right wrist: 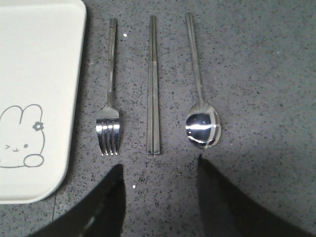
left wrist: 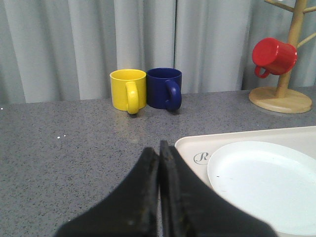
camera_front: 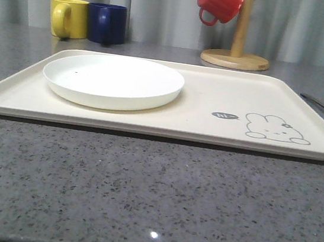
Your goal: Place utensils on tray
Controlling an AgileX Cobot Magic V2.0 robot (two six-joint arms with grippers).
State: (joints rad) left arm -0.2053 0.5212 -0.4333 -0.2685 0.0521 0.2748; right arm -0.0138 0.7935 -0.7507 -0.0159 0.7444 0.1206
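Grey speckled counter [camera_front: 140, 196], curtain [camera_front: 165, 8] behind; tray [camera_front: 211, 112] on counter.

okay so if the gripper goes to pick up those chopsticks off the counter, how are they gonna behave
The chopsticks look like polished metal, so probably stiff but slippery between the fingers. They are thin and lie flat on the countertop, likely leaving little to grip. As two loose sticks side by side, they may separate or slide apart when pinched.
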